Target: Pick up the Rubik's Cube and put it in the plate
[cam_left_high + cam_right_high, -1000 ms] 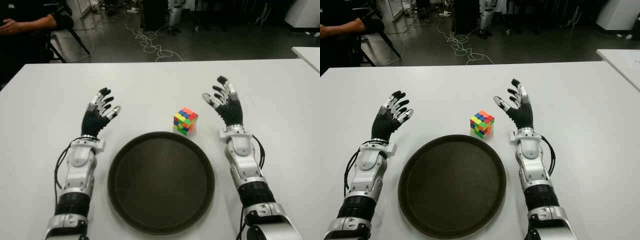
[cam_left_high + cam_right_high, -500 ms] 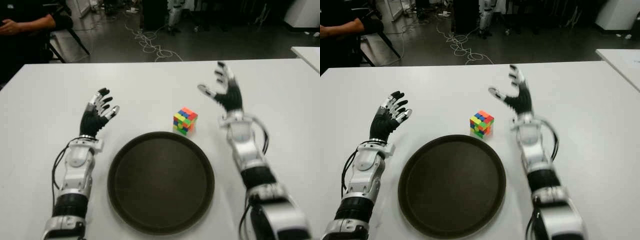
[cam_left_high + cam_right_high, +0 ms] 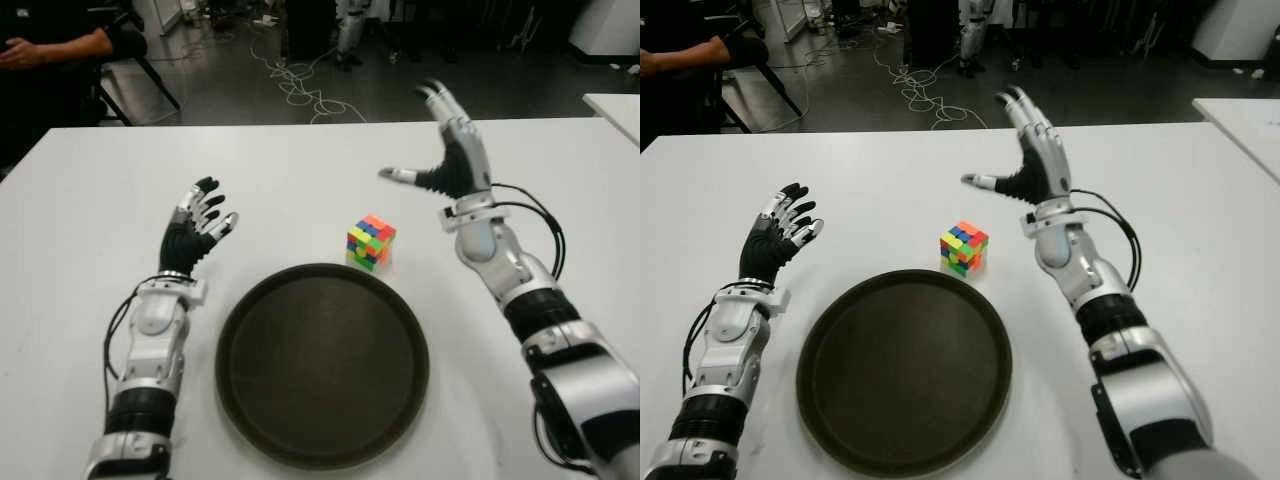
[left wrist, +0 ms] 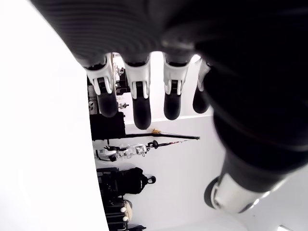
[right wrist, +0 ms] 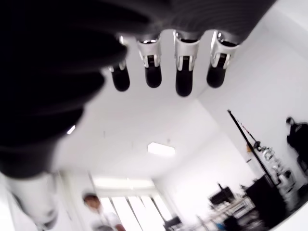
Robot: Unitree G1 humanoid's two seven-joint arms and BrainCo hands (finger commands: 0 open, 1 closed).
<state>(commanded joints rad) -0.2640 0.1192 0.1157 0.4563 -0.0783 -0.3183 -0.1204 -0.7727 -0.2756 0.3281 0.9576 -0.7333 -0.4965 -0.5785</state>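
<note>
Person: at the far left beyond the table, only a dark sleeve and forearm showed; the rest was cut off by the frame edge.
Left hand: the left hand showed left of the plate, palm turned inward, its fingers loosely spread and holding nothing. Whether it touched the table could not be told.
Plate: the dark round plate lay on the white table between the two forearms, nothing on it.
Cube: the cube sat on the table just beyond the plate's far rim, toward its right side, close to the rim but not in the plate; whether the two touched could not be told. No hand touched it.
Right hand: the right hand was raised above the table, beyond and right of the cube and well apart from it, fingers straight and thumb stuck out toward the cube, holding nothing.
Right wrist view: showed fingers and thumb against a ceiling, walls, windows and equipment, with a blurred figure hard to make out.
Floor: cables lay beyond the table's far edge.
</note>
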